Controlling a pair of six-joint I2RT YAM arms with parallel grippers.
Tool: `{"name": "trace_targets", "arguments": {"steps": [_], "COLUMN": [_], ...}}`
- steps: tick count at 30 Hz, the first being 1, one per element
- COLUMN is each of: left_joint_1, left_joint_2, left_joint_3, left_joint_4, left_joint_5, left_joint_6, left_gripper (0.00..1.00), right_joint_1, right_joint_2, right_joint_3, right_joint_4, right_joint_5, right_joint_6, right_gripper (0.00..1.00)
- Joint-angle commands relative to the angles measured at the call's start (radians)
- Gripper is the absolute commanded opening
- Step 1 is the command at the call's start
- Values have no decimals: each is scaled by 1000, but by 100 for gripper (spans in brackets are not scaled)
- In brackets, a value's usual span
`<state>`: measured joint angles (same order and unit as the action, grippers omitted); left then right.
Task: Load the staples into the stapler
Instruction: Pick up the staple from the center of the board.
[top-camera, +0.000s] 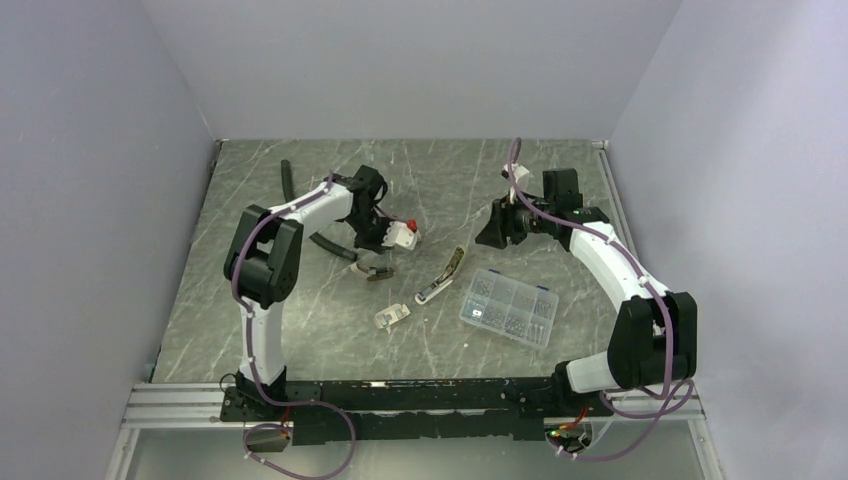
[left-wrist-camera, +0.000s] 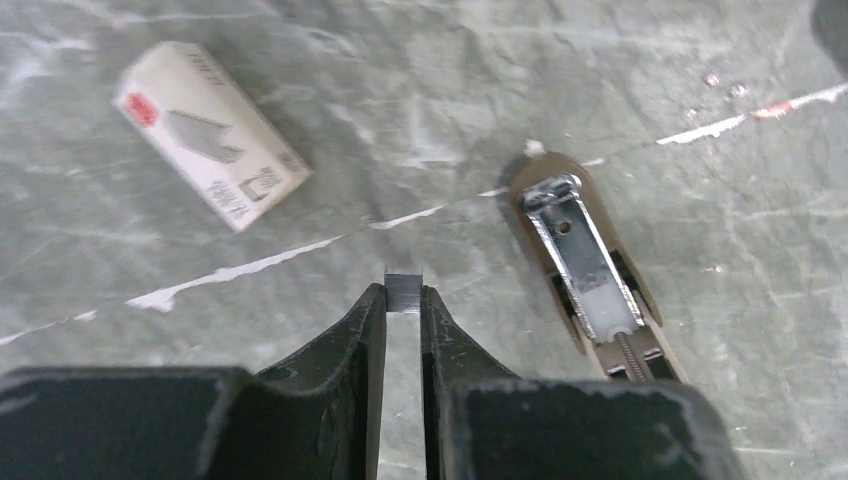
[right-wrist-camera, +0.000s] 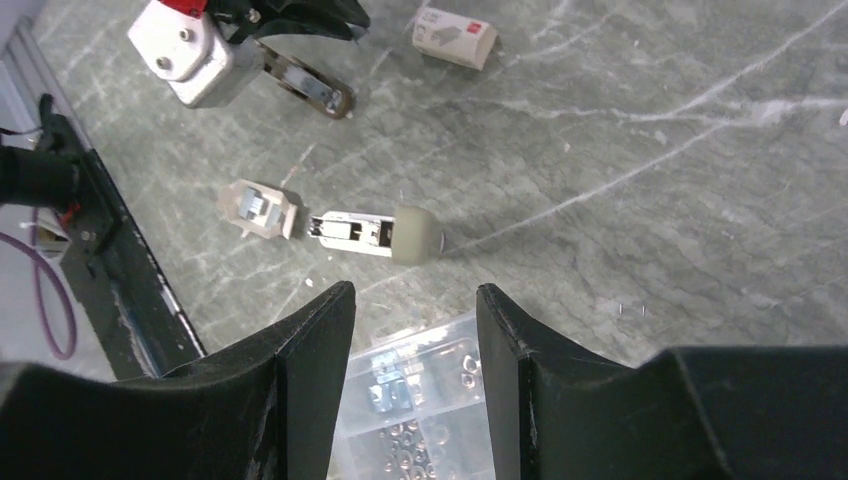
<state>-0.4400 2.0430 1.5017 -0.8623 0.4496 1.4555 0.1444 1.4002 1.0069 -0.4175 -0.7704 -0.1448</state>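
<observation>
The clear box (top-camera: 508, 306), in from the surface's (top-camera: 320, 335) right edge, holds metal bits (right-wrist-camera: 400, 440). The right tool (right-wrist-camera: 415, 290) hangs released; the left tool (left-wrist-camera: 403, 298) grips staples (left-wrist-camera: 404, 283).

Item one: my left gripper (left-wrist-camera: 403, 300), its jaws nearly together and pinching a short strip of staples (left-wrist-camera: 404, 286) at the tips, above the grey marbled table (left-wrist-camera: 700, 200). Item two: the open stapler (left-wrist-camera: 590, 270), to the right of the jaws and apart from them, with its silver channel facing up and a spring showing at the near end. Item three: a small white staple box (left-wrist-camera: 210, 135), lying tilted, well ahead of the jaws and to their left.
</observation>
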Motion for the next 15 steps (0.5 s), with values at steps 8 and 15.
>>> {"name": "trace_targets", "arguments": {"steps": [8, 15], "left_joint_1": [-38, -105], "left_joint_2": [-244, -320], "left_joint_3": [6, 31], "left_joint_4": [166, 139], "left_joint_5": [21, -2], "left_joint_6": [-415, -612], "left_gripper": [17, 17], "right_joint_1": [56, 179], "right_joint_2": [52, 159], "right_joint_3": [184, 227], "right_joint_4": [171, 314], "right_joint_5": [-72, -74], "right_joint_6": [296, 524], "right_gripper": [48, 44]}}
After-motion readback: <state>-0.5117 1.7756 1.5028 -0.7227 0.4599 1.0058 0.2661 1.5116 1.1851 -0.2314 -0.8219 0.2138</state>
